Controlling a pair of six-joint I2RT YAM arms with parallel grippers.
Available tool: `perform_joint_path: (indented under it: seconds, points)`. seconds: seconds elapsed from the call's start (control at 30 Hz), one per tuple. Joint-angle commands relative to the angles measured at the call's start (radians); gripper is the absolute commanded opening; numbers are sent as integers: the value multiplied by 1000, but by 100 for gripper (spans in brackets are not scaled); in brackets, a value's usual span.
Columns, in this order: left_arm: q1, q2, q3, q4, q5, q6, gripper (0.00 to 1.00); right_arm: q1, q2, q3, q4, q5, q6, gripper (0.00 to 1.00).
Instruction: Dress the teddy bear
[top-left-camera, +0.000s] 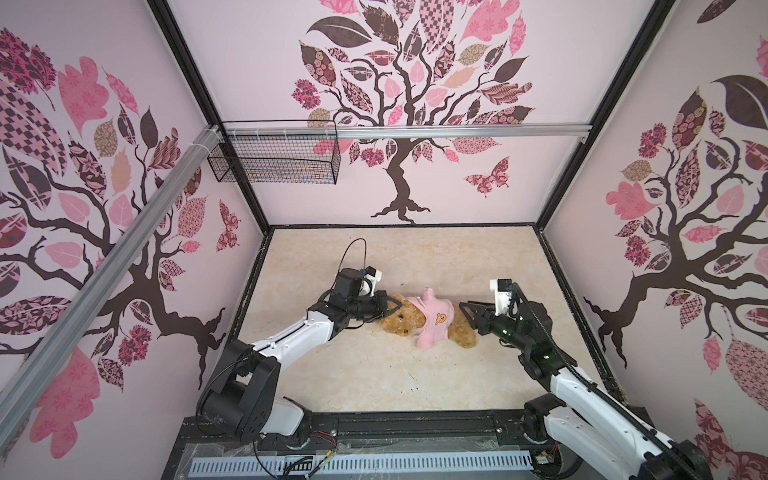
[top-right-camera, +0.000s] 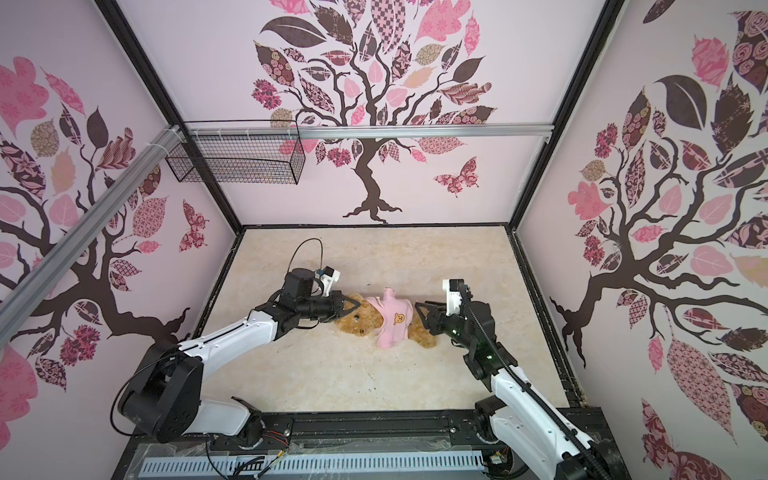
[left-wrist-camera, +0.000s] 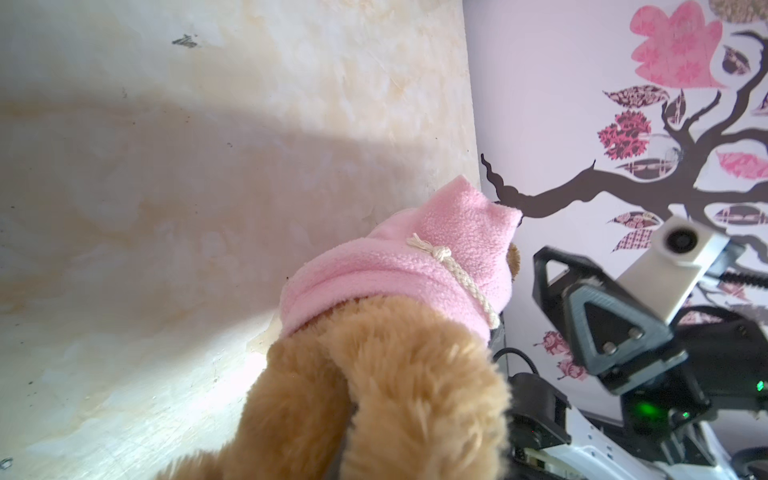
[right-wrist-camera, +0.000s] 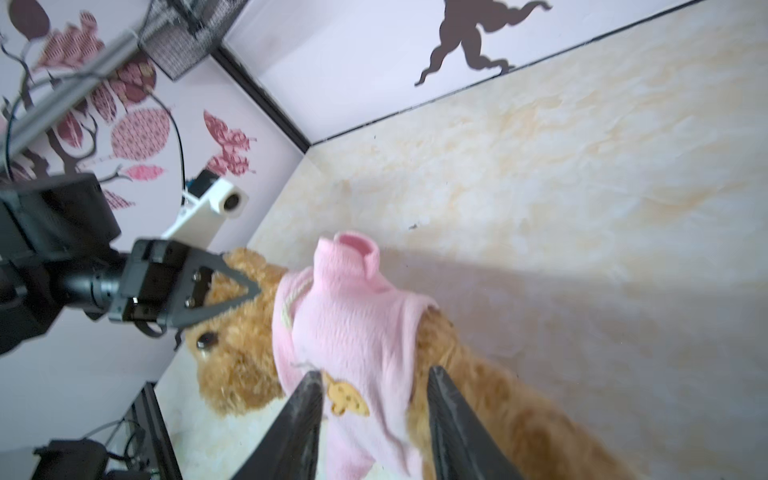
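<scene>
Pink shirt (top-left-camera: 434, 321) is on bear (top-left-camera: 400, 327). L gripper (top-left-camera: 395, 306) pinched shut on bear's head; R gripper (top-left-camera: 464, 313) approx half open, empty, by legs.

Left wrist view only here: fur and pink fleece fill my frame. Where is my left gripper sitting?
Observer: Your left gripper is shut on the teddy bear, at its head beside an ear.
Operator: Which way does the bear face?
Observer: Up; its dark eye shows in a top view.
Operator: And the shirt front?
Observer: The pink shirt has its emblem on top, over the chest.
</scene>
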Motion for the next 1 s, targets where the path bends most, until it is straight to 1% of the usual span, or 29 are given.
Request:
perform_joint_path:
  seconds: [0.0, 0.13, 0.27, 0.37, 0.43, 0.6, 0.97]
  points:
    - [-32, -34, 18, 3, -23, 122, 0, -16, 46, 64, -64, -110, 56, 45]
    - [-65, -55, 3, 25, -43, 145, 0, -17, 127, 79, -1, -159, 112, 42]
    - [-81, -76, -6, 27, -67, 165, 0, -16, 177, 57, 28, -184, 149, 32]
    - [-81, -81, -11, 27, -72, 165, 0, -16, 179, 26, 27, -189, 153, 27]
    - [-81, -78, -9, 28, -72, 160, 0, -16, 176, 0, 41, -189, 162, 25]
    - [-87, -75, -13, 39, -68, 155, 0, -15, 198, -25, 55, -197, 164, 25]
    - [-103, -78, -27, 62, -68, 155, 0, -6, 325, -34, 167, -205, 173, 30]
